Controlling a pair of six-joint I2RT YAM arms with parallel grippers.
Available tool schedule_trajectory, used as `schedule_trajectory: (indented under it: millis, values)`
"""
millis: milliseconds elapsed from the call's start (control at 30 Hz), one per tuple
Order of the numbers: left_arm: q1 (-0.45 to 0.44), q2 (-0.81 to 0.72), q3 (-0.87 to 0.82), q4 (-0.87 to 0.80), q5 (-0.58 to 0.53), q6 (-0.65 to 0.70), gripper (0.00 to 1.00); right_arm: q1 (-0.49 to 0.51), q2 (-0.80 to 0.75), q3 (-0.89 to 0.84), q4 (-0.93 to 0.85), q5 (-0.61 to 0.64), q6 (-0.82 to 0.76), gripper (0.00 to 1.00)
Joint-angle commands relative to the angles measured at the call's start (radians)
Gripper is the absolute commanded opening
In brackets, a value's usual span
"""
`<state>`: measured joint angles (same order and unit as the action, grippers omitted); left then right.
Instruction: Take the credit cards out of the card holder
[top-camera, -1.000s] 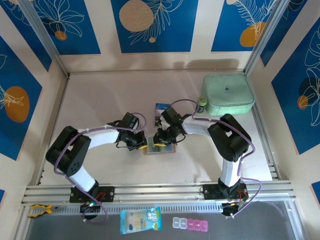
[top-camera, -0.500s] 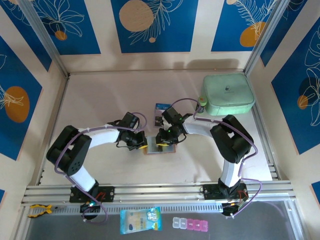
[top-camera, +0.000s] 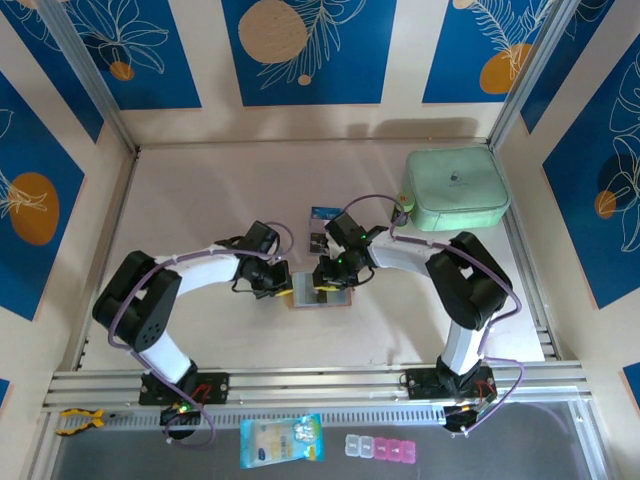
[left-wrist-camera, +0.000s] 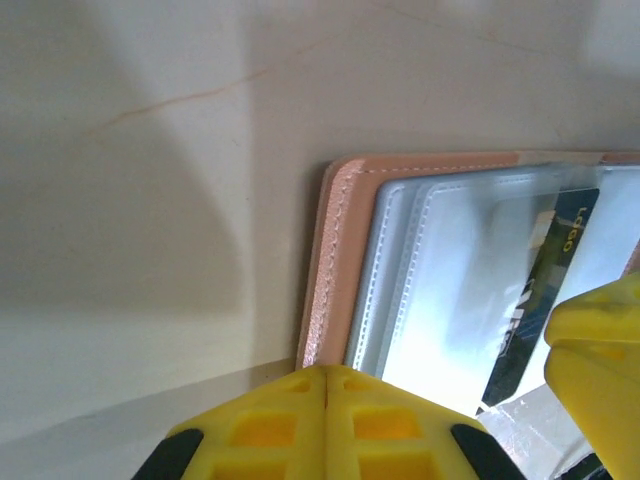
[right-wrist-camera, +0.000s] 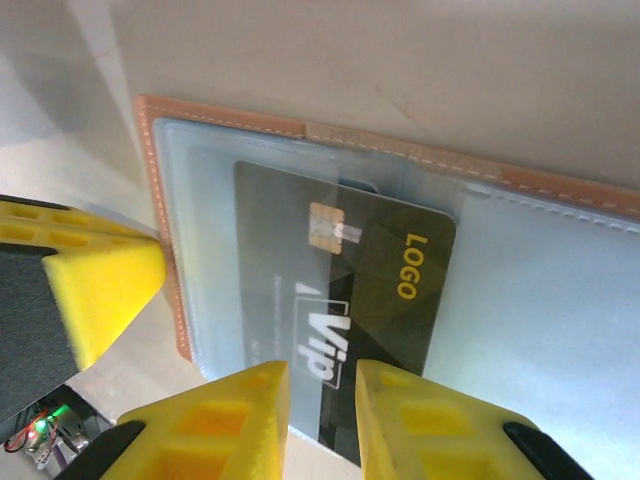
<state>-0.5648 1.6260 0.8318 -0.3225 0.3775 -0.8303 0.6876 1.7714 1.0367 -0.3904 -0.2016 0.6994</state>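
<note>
Now, your card holder (top-camera: 340, 300) lies open and flat near the middle of the bench (top-camera: 200, 190), a little toward the near edge, with both arms reaching in over it. Your left gripper (left-wrist-camera: 328, 385) has its yellow fingers pressed tight together with nothing between them. Its tips sit at the holder's left edge, and the right wrist view shows one of them touching the tan stitched rim. Your right gripper (right-wrist-camera: 322, 390) has its fingers a narrow slit apart, tips down at the lower edge of a dark grey card (right-wrist-camera: 345, 280) marked with a chip, "LOGO" and "Vip". That card sits tilted, partly under the holder's clear pocket. Whether the fingers pinch it or merely rest on it, you cannot tell from here. One flat rectangular item lies on the bench just beyond the holder, toward the far edge: blue at its far end and dark at its near end. A mint-green case (top-camera: 455, 188) stands near the far right corner.
</note>
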Motion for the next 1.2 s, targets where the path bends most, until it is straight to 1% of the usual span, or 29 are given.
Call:
schedule_trajectory:
  millis: [0, 300, 567, 767, 1167]
  values:
    - [0.006, -0.037, 0.033, -0.047, -0.012, 0.014, 0.08, -0.005, -0.052, -0.005, -0.016, -0.014, -0.001, 0.25]
    - [-0.059, -0.018, 0.080, -0.024, 0.003, -0.016, 0.06, -0.034, -0.076, -0.039, -0.002, -0.024, 0.013, 0.25]
    - [-0.093, 0.033, 0.056, 0.047, 0.032, -0.059, 0.03, -0.045, -0.074, -0.058, 0.005, -0.038, 0.020, 0.25]
    - [-0.095, 0.064, 0.047, 0.060, 0.032, -0.058, 0.01, -0.050, -0.069, -0.066, 0.007, -0.042, 0.022, 0.25]
    - [-0.095, 0.082, 0.049, -0.002, -0.014, -0.025, 0.00, -0.054, -0.053, -0.076, 0.022, -0.062, 0.028, 0.25]
